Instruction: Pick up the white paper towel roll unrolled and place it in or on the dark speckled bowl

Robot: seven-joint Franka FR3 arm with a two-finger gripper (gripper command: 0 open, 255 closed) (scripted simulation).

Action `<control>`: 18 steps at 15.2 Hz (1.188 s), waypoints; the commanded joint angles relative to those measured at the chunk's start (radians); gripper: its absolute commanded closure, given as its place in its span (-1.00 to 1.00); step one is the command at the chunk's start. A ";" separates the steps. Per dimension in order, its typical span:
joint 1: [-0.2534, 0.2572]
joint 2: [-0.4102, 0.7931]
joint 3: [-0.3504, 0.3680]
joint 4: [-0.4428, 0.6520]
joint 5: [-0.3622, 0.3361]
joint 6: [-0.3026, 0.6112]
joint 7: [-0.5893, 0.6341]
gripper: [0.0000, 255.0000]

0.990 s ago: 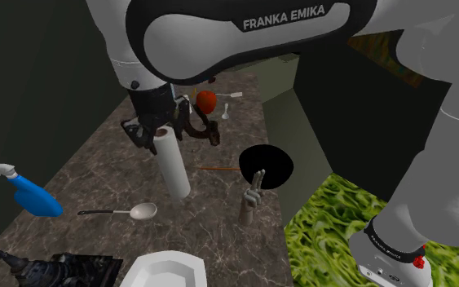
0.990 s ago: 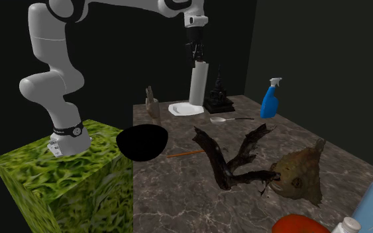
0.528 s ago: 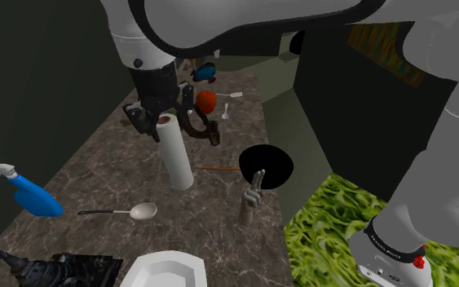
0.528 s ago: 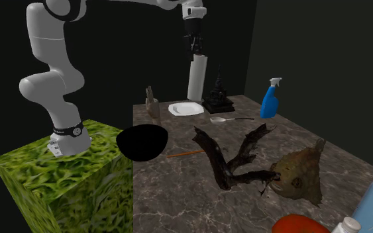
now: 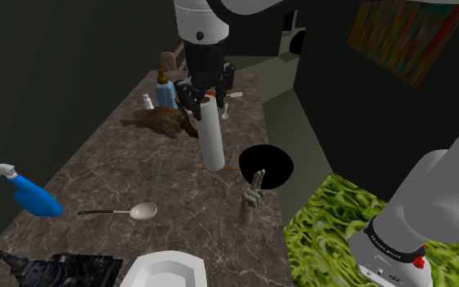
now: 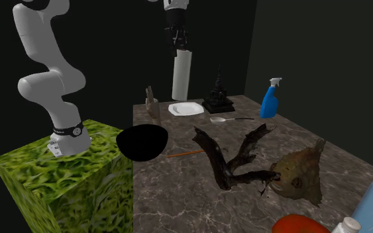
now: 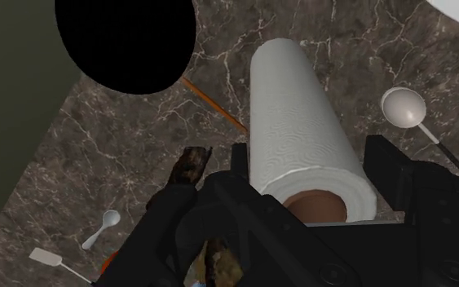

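Note:
My gripper (image 5: 205, 91) is shut on the top end of the white paper towel roll (image 5: 211, 134), which hangs upright, lifted off the marble table. In the shoulder view the roll's lower end shows just left of the black bowl (image 5: 268, 165), which sits at the table's right edge. From the second exterior view the gripper (image 6: 177, 41) holds the roll (image 6: 181, 76) above the table's far end, with the bowl (image 6: 143, 142) nearer the green stand. In the wrist view the fingers (image 7: 389, 163) clasp the roll (image 7: 301, 130); the bowl (image 7: 125, 45) lies off to one side below.
An orange pencil (image 5: 219, 169) lies beside the bowl. A hand figurine (image 5: 252, 198), metal spoon (image 5: 134, 212), blue spray bottle (image 5: 28, 192), white plate (image 5: 166, 269) and dark statuette (image 5: 56, 269) stand nearer the camera. Dark driftwood (image 6: 234, 159) and a brown lump (image 6: 301, 173) occupy the other end.
The arm has lifted the roll off the table and carried it higher, to the shoulder view's right, toward the bowl. The grip on the roll has stayed shut.

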 commanded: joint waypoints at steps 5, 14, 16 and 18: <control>-0.043 -0.171 -0.109 -0.118 0.066 -0.027 -0.169 1.00; -0.088 -0.346 -0.282 -0.216 0.076 -0.094 -0.394 1.00; -0.098 -0.373 -0.321 -0.225 0.068 -0.110 -0.442 1.00; -0.103 -0.389 -0.339 -0.246 0.064 -0.105 -0.464 1.00</control>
